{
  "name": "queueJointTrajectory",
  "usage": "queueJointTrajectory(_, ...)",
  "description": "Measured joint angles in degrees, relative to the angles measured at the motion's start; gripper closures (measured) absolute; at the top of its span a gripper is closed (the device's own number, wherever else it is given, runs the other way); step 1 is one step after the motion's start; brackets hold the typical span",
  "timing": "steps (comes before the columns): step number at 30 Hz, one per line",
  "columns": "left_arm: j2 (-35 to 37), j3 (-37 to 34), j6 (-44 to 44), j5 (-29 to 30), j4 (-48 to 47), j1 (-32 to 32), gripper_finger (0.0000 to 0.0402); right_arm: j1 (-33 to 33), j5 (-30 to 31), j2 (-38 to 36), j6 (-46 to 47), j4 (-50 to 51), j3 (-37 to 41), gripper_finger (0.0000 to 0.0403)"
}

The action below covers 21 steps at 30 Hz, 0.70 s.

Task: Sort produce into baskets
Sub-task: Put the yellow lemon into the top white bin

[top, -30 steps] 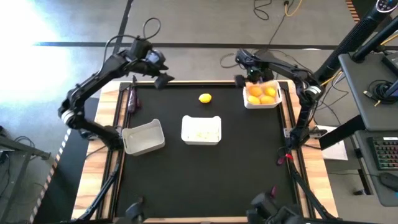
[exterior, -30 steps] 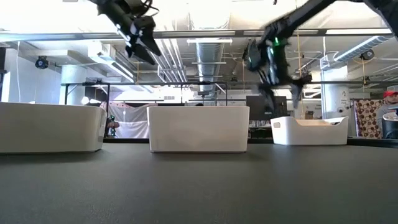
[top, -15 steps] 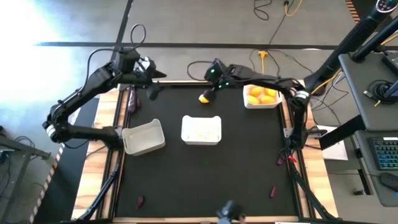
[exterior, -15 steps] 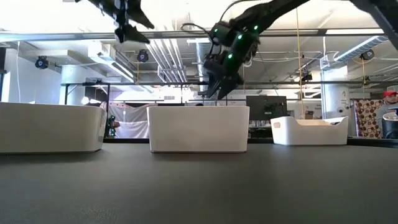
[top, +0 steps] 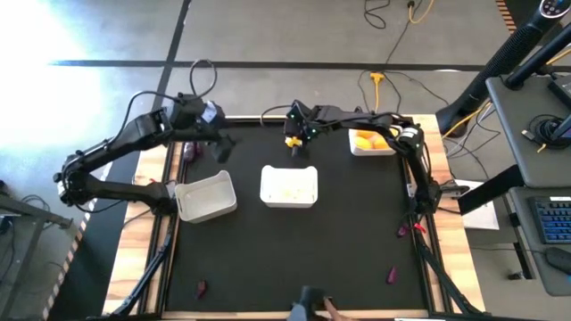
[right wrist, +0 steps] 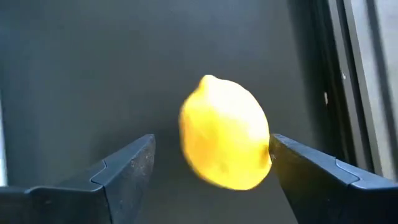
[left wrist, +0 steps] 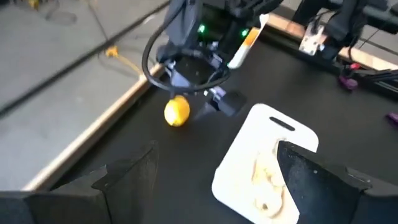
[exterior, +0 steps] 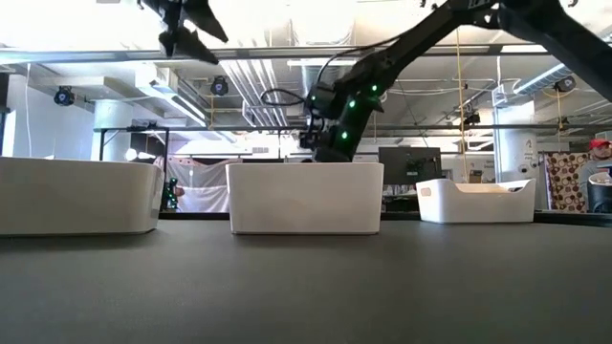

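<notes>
A yellow lemon (right wrist: 225,134) lies on the black mat near the far edge. My right gripper (right wrist: 211,155) is open and slants down over it, one finger on each side. My left gripper (top: 223,147) hangs open above the mat's far left part, holding nothing. Three white baskets stand on the mat. The left basket (top: 205,196) looks empty, the middle basket (top: 288,185) holds garlic (left wrist: 267,180), and the far right basket (top: 375,141) holds orange citrus. A dark purple eggplant (top: 188,147) lies at the far left edge. My right gripper comes at the lemon slanting down from above, a finger on each side of it. One fingertip (right wrist: 277,146) stands right at the lemon's side (right wrist: 264,143), but I cannot tell whether it touches. The lemon rests on the mat.
Small purple pieces lie near the front edge (top: 201,287), (top: 390,273) and beside the right arm's base (top: 403,229). The right arm stretches along the far edge past the citrus basket. The mat's near half is otherwise bare. A person sits far off at the right (exterior: 598,182).
My right gripper has left the citrus basket, swung along the far edge toward the table's left, rolled its wrist and come down over the lemon. My left gripper has drawn back a little toward the near left. The lemon has stayed in place.
</notes>
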<state>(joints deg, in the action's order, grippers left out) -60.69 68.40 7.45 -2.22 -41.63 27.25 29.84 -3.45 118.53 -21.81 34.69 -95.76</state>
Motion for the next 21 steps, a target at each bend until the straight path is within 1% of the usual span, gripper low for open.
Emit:
queueJointTrajectory(4, 0.49, -4.21, 4.05, 1.1, -0.04, -0.09, 0.009, -0.08, 2.32, 1.86, -2.28, -2.29, -0.24, 0.0102)
queueJointTrajectory(12, 0.58, -11.07, 8.97, 2.97, 0.66, -0.09, 0.009, 0.75, 0.9, 5.26, -1.78, -3.99, -0.4, 0.0118)
queueJointTrajectory(15, 0.57, -12.81, 10.26, 5.87, 0.0, -0.09, 0.009, 0.58, -1.05, 5.74, -1.68, -4.78, -0.44, 0.0132)
queueJointTrajectory(18, 0.44, -13.67, 10.49, 9.05, -1.21, 0.02, 0.009, 0.4, -1.05, 5.8, 0.11, -5.79, -0.44, 0.0152)
queueJointTrajectory(20, 0.22, -13.94, 10.52, 10.87, -3.44, 0.22, 0.009, 0.42, -1.06, 5.8, 2.93, -6.4, -0.42, 0.0166)
queueJointTrajectory(21, 0.01, -13.94, 10.5, 10.58, -4.36, 0.44, 0.009, 0.42, -1.06, 5.8, 4.56, -6.44, -0.42, 0.0174)
